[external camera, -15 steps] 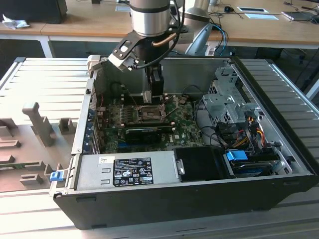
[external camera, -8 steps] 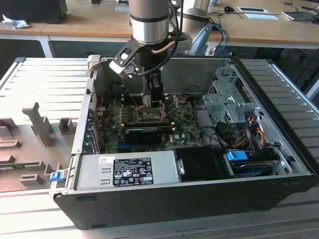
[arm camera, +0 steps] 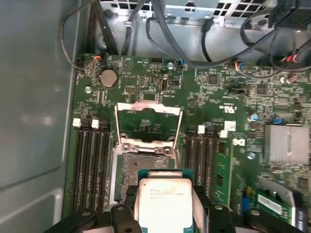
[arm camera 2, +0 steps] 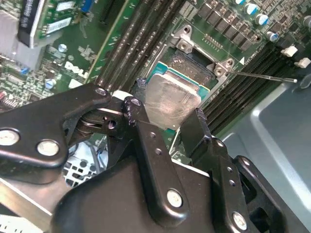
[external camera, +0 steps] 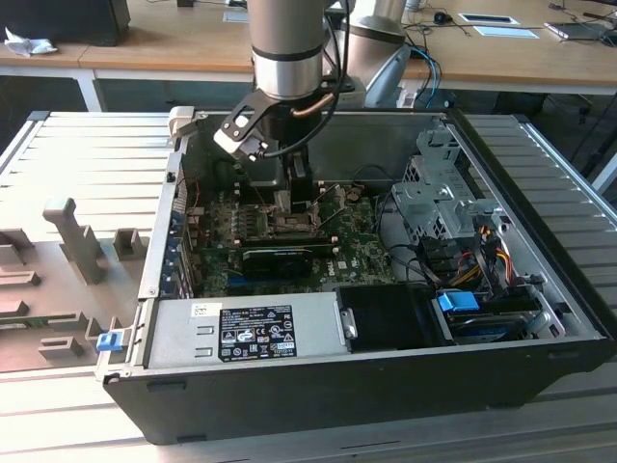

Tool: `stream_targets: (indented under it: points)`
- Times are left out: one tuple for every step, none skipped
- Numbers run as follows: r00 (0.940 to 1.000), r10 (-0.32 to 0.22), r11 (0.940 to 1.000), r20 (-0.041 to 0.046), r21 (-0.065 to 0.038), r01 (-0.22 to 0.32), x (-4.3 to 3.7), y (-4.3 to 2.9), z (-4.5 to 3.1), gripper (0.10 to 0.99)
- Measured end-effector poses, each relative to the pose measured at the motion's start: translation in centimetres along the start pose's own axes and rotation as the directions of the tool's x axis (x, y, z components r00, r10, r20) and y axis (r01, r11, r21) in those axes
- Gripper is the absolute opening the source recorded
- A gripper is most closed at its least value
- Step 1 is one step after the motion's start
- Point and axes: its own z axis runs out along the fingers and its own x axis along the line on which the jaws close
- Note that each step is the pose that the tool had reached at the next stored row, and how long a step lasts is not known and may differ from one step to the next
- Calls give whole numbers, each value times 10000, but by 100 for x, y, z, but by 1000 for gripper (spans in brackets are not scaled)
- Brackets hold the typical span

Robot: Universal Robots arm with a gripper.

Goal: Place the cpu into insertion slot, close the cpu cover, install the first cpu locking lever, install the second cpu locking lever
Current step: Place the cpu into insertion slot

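Second wrist view, silver-topped cpu, green-edged

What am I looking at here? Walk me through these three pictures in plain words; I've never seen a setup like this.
A robot arm reaches down into an open computer case lying on a ribbed metal table. The exterior view comes from a camera off the arm. Both wrist views come from cameras riding on the arm, looking at the green circuit board inside the case. The gripper at the arm's end is shut on the cpu, a small square chip with a metal top, holding it by two edges over the insertion slot. The cpu cover, a thin metal frame, stands open on its hinge.
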Motion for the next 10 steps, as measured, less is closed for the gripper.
stream_targets:
  points:
    - [10000, 21, 10000, 2, 0, -21, 36, -2, 44, 529]
    - [10000, 22, 10000, 0, -2, -22, 55, -3, 76, 529]
    - [10000, 21, 10000, 2, 0, -21, 70, -5, 105, 529]
    - [10000, 21, 10000, 2, 3, -21, 82, -8, 151, 529]
    - [10000, 27, 10000, 2, 6, -27, 85, -10, 181, 529]
    - [10000, 75, 10000, 6, 9, -75, 86, -12, 200, 529]
    - [9998, 201, 9998, 17, 9, -201, 86, -14, 220, 529]
    - [9995, 329, 9995, 29, 10, -329, 87, -16, 235, 529]
    - [9993, 381, 9993, 33, 9, -381, 89, -17, 255, 529]
    - [9993, 382, 9993, 34, 9, -382, 92, -20, 282, 529]
